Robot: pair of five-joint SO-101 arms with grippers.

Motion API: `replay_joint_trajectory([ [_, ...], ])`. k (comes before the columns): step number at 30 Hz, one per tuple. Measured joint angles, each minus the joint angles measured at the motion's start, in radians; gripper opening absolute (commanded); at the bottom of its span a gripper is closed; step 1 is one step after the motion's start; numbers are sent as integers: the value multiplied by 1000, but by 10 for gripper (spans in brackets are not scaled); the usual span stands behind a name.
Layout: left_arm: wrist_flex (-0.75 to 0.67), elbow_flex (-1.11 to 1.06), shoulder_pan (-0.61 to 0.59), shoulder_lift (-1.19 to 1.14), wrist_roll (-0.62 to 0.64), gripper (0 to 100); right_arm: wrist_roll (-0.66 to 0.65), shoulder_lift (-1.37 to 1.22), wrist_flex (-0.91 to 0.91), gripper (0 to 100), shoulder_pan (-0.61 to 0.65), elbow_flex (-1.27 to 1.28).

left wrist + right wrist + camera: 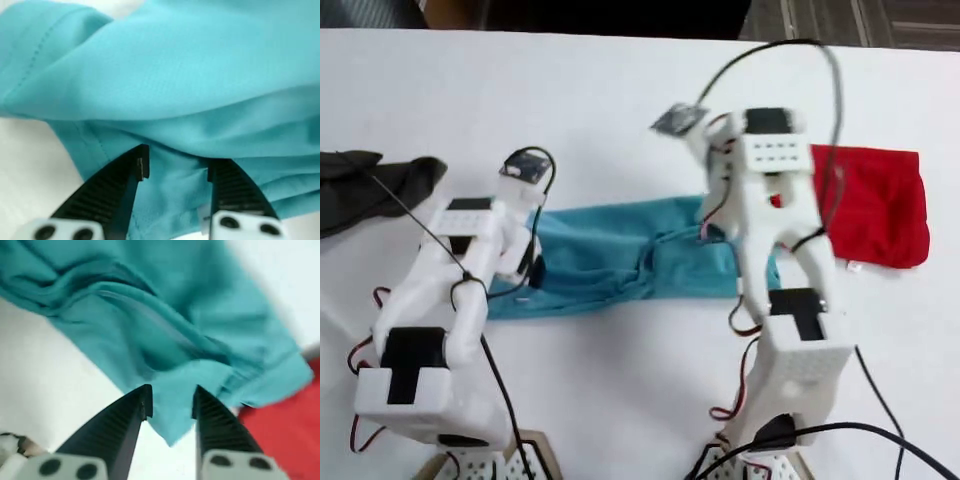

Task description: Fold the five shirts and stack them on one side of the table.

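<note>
At the upper left of the high view, a dark shirt (360, 185) is lying crumpled on the white table (620, 90). Just right of it, the left arm (450, 300) is standing bent forward from the lower left, its wrist sitting over the left end of the teal shirt (610, 255). That shirt is stretching in a rumpled band across the middle of the frame. The right arm (775, 230) is rising from the lower right, its wrist hanging over the band's right end. A folded red shirt (875, 205) is lying at the right, touching the teal one.

The left wrist view is showing the left gripper (175, 170) released, jaws spread wide, with folds of the teal shirt (200, 75) lying between and beyond them. The right wrist view is showing the right gripper (170, 402) also released, a hemmed corner of the teal shirt (150, 315) sitting in the gap, with the red shirt (285, 440) just beside it.
</note>
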State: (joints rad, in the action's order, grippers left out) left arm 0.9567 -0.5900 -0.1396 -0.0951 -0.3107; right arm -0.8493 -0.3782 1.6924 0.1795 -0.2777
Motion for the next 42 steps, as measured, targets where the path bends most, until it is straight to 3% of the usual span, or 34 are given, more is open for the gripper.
replay_joint_trajectory([
  [6, 0, 0, 0, 0, 0, 211, -3, 71, -2, 26, 94, 107],
  [22, 0, 0, 0, 0, 0, 211, -5, -54, -334, 26, 35, 133],
  [25, 0, 0, 0, 0, 0, 211, -2, -55, -316, 26, 2, 98],
  [34, 0, 0, 0, 0, 0, 211, 0, 29, -23, 26, -2, -41],
  [42, 0, 0, 0, 0, 0, 211, 0, 109, -14, 26, 57, 229],
])
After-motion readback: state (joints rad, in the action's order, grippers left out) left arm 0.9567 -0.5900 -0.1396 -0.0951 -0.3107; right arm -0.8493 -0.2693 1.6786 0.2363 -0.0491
